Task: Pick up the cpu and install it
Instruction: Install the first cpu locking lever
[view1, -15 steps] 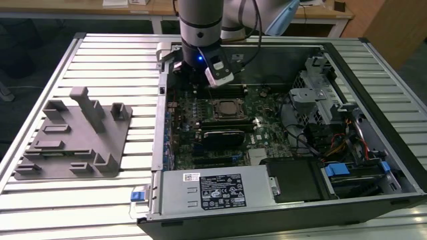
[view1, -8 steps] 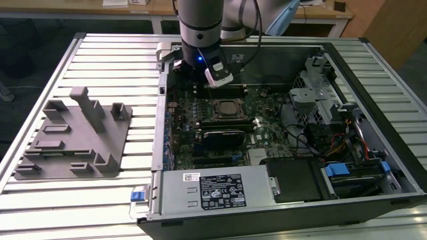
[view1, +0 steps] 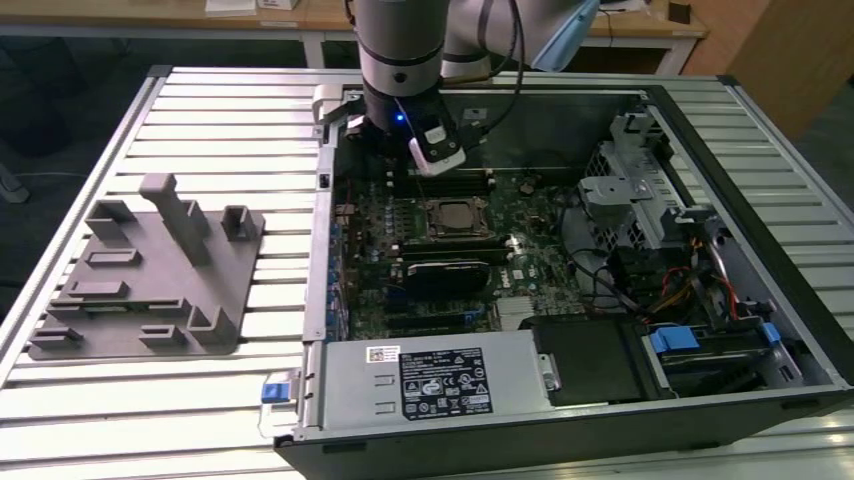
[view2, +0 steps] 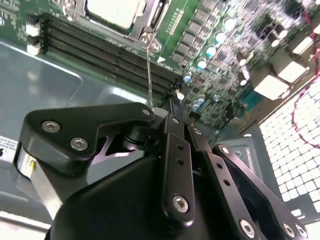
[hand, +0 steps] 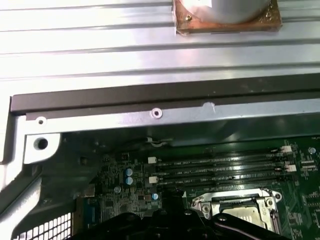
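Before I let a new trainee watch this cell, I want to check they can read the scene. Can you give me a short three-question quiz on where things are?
1. Fill the gap: the grey fixture block stands on the slatted table, to the exterior view's ____ of the computer case.
2. Choose one: the cpu sits A) on the fixture block, B) in the motherboard socket, C) on the table.
3. True or false: the gripper hangs over the fixture block.

Key: 1 left. 2 B. 3 false, it hangs inside the case over the motherboard.
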